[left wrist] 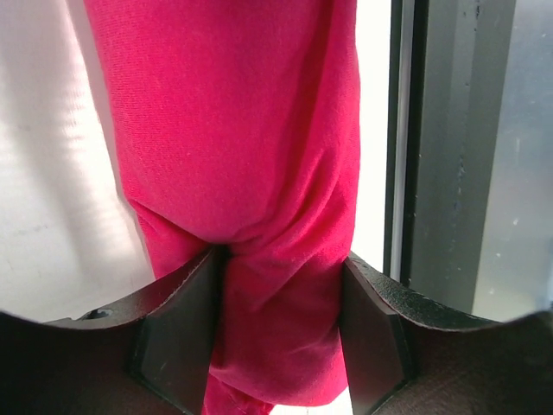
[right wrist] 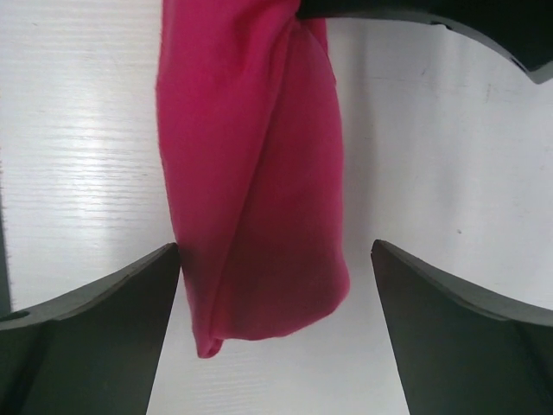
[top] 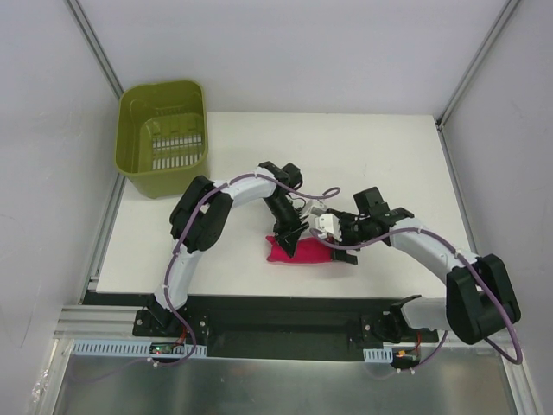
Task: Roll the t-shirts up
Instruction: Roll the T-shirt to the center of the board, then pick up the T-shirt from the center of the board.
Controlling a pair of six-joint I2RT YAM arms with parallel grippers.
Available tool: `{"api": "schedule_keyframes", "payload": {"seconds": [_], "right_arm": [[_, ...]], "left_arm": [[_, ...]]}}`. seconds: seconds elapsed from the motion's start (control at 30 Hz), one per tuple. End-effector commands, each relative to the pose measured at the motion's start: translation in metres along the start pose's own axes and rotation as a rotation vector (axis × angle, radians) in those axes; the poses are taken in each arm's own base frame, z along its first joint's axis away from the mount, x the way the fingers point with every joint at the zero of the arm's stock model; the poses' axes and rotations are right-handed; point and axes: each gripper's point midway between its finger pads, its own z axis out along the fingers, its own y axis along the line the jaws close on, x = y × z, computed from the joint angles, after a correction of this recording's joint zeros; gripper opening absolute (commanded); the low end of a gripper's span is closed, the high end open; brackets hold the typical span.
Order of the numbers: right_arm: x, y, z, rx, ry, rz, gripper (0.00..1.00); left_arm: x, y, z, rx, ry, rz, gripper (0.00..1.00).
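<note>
The magenta-red t-shirt (top: 300, 253) lies as a short, tight roll on the white table, near its front edge between the two arms. My left gripper (top: 289, 237) comes down on the roll's left end. In the left wrist view both fingers press into the t-shirt (left wrist: 242, 130), which fills the whole gap of the gripper (left wrist: 281, 328). My right gripper (top: 342, 251) is at the roll's right end. The right wrist view shows that gripper (right wrist: 276, 285) standing wide open around the end of the t-shirt (right wrist: 251, 173), with bare table between the cloth and the right finger.
An olive-green slotted basket (top: 162, 87) stands at the table's back left corner. The table's front edge and a dark rail (left wrist: 406, 173) run close beside the roll. White walls enclose the table at the back and sides.
</note>
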Motion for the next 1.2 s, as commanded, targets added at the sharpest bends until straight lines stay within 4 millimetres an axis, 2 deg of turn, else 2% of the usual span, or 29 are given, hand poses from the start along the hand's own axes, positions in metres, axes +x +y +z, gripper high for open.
{"api": "schedule_keyframes", "payload": {"seconds": [0.0, 0.2, 0.27, 0.33, 0.47, 0.57, 0.6, 0.7, 0.77, 0.87, 0.9, 0.93, 0.97, 1.07, 1.13, 1.17], "right_arm": [[0.011, 0.013, 0.015, -0.067, 0.052, -0.079, 0.96], [0.021, 0.035, 0.024, -0.164, 0.074, -0.082, 0.96], [0.024, 0.040, 0.026, -0.184, 0.083, -0.092, 0.99], [0.027, 0.046, 0.029, -0.219, 0.095, -0.089, 0.93], [0.029, 0.049, 0.031, -0.268, 0.138, -0.057, 0.76], [0.027, 0.042, 0.034, -0.266, 0.150, -0.035, 0.72], [0.028, 0.042, 0.034, -0.267, 0.153, -0.029, 0.71], [0.029, 0.042, 0.034, -0.261, 0.159, -0.039, 0.70], [0.029, 0.041, 0.035, -0.256, 0.164, -0.044, 0.69], [0.030, 0.041, 0.036, -0.254, 0.168, -0.041, 0.67], [0.030, 0.041, 0.036, -0.254, 0.168, -0.041, 0.65], [0.030, 0.041, 0.037, -0.255, 0.168, -0.043, 0.63], [0.030, 0.042, 0.036, -0.259, 0.170, -0.039, 0.56], [0.029, 0.039, 0.036, -0.262, 0.177, -0.026, 0.43], [0.030, 0.038, 0.038, -0.269, 0.187, -0.011, 0.43], [0.029, 0.037, 0.037, -0.270, 0.188, -0.008, 0.43]], "left_arm": [[-0.005, -0.005, 0.002, 0.037, -0.027, -0.004, 0.51], [-0.006, -0.004, 0.000, 0.036, -0.035, -0.007, 0.51], [-0.005, -0.003, -0.002, 0.034, -0.038, -0.010, 0.52], [-0.006, -0.004, -0.006, 0.027, -0.046, -0.006, 0.54], [-0.009, -0.006, -0.014, 0.012, -0.063, -0.003, 0.59], [-0.010, -0.005, -0.019, -0.005, -0.072, -0.020, 0.62], [-0.012, -0.003, -0.020, -0.011, -0.077, -0.017, 0.97], [-0.013, 0.001, -0.024, -0.048, -0.082, -0.023, 0.99], [-0.013, 0.007, -0.034, -0.098, -0.088, -0.049, 0.99], [-0.022, 0.015, -0.063, -0.223, -0.129, -0.084, 0.99], [-0.026, 0.017, -0.083, -0.293, -0.155, -0.082, 0.99], [-0.026, 0.023, -0.092, -0.363, -0.167, -0.128, 0.99], [-0.015, 0.041, -0.111, -0.518, -0.129, -0.168, 0.99], [-0.006, 0.056, -0.172, -0.820, -0.156, -0.294, 0.99], [-0.009, 0.053, -0.225, -0.993, -0.227, -0.345, 0.99], [-0.012, 0.049, -0.242, -1.039, -0.258, -0.348, 0.99]]}}
